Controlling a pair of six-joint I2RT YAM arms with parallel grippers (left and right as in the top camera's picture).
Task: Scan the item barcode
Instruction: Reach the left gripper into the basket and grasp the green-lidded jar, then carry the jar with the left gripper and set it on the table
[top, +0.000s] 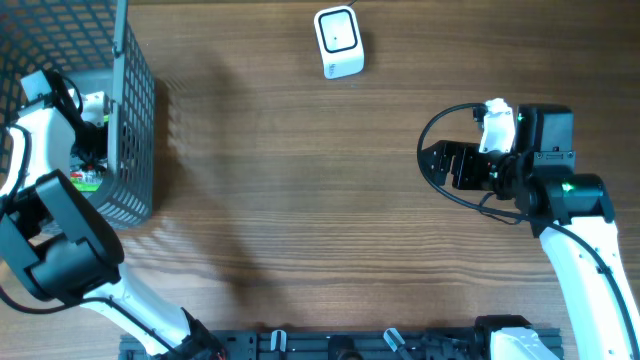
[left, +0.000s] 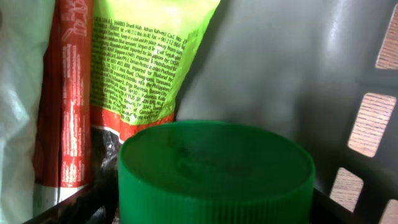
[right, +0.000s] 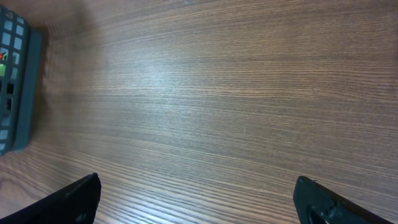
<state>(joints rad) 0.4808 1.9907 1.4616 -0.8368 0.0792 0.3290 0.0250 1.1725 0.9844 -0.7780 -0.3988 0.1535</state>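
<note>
Green ribbed plastic cap (left: 214, 174) directly under left gripper (left: 211, 211), inside grey mesh basket (top: 135, 120); cannot tell whether clamped. Right gripper (right: 196, 193) jaws apart, empty, well away. Left arm nearer.

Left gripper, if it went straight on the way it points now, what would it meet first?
The green ribbed cap, right ahead of the left gripper inside the grey basket. It fills the lower wrist view, so it looks near, though depth is unclear.

White arms (top: 585, 270), black joints (top: 65, 240), looping black cable (top: 420, 150).
</note>
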